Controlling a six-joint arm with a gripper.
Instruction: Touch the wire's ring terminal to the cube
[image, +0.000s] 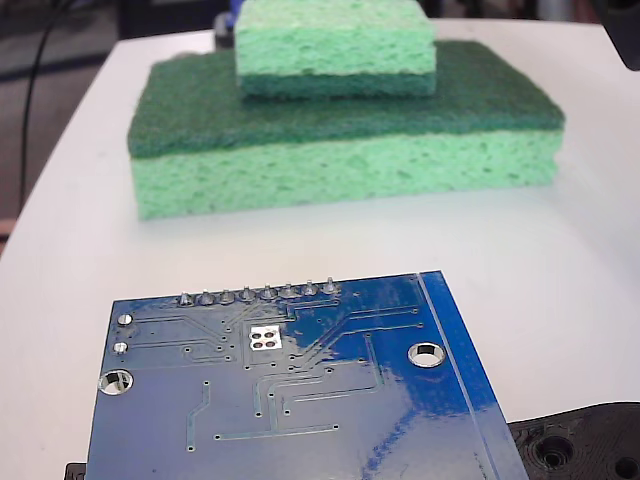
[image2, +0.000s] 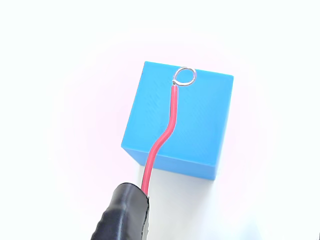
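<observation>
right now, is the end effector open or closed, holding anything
End effector: fingers not in view; cannot tell. A black-wrapped holder carries the red wire, its ring terminal over the blue cube.

Wrist view: cube (image2: 177, 120) plain bright blue; ring terminal (image2: 184, 76) silver, wire (image2: 165, 132) red, black wrap (image2: 122, 215) at base; white table (image2: 55, 100).
Fixed view: small sponge (image: 335, 45) and wide sponge slab (image: 345, 165) light green, porous, with dark green layer; circuit board (image: 290, 395) blue, silver solder points.

The black-wrapped tool (image2: 122, 212) enters the wrist view from bottom left, fingers hidden.
</observation>
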